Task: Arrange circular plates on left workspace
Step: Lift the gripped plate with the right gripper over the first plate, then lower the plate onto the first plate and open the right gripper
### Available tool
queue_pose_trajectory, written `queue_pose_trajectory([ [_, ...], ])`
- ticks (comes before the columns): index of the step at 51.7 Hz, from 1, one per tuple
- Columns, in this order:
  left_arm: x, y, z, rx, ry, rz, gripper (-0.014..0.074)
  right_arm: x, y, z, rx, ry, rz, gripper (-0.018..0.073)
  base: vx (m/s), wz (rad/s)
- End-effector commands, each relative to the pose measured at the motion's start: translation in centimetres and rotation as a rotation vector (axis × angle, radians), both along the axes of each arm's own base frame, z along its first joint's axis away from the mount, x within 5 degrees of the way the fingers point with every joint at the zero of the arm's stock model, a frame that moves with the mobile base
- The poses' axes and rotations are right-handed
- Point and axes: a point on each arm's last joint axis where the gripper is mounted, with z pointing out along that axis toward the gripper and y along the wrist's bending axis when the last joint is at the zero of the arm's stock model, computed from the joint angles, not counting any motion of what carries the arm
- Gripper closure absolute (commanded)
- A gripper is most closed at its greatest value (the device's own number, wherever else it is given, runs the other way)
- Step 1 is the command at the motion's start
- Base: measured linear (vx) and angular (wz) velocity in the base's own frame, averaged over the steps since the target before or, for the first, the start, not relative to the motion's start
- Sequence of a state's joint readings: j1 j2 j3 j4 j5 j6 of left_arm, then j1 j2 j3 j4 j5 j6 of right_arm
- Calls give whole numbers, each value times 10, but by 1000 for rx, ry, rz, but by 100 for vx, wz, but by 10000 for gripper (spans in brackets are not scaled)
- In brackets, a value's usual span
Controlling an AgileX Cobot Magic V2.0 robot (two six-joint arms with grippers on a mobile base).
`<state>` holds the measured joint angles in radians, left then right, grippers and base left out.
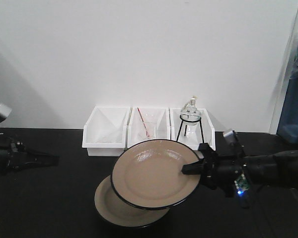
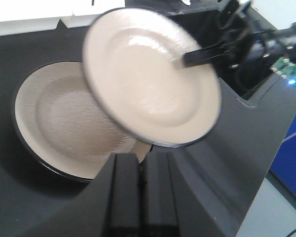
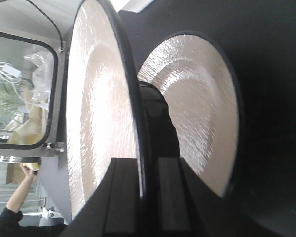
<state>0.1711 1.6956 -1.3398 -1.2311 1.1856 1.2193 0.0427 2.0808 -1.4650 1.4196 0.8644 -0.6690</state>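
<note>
- the right hand (image 1: 192,169) is pinching the upper plate (image 1: 151,173) at its right rim, one finger over the tan top and the other under the dark underside; the right wrist view shows the rim caught between the two fingers (image 3: 123,197).
- the upper plate is off the table (image 1: 44,208), tilted, tan face up and turned a little toward the front camera.
- it overlaps the back right part of the lower plate (image 1: 109,204); whether the two rims touch cannot be told.
- the lower plate lies flat on the black table, tan side up, near the middle of the front edge and just in front of the white bins (image 1: 107,130).
- the left hand (image 1: 49,159) hangs low over the left part of the table, well apart from both plates. in its own wrist view its fingers (image 2: 123,192) are pressed together with only a thin slit between them and nothing held.
- three white bins stand in a row against the wall; the right one holds a glass flask (image 1: 190,110) sitting in a black stand (image 1: 181,130).
- the left wrist view shows the upper plate (image 2: 148,74) blurred, above the lower plate (image 2: 59,118).
</note>
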Motion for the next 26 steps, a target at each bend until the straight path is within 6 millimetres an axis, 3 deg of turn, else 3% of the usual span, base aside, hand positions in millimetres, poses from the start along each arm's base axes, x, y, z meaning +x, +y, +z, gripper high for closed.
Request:
queue_pose_trajectory([
  [1, -8, -3, 30, -63, -85, 8, 595, 9, 20, 38, 128, -80, -22, 564, 0, 0],
  [11, -8, -3, 30, -63, -85, 8, 595, 26, 42, 11, 121, -52, -12, 564, 0, 0],
  [26, -8, -2, 27, -22, -79, 4, 594, 39, 41, -7, 63, -89, -17, 538, 0, 0],
])
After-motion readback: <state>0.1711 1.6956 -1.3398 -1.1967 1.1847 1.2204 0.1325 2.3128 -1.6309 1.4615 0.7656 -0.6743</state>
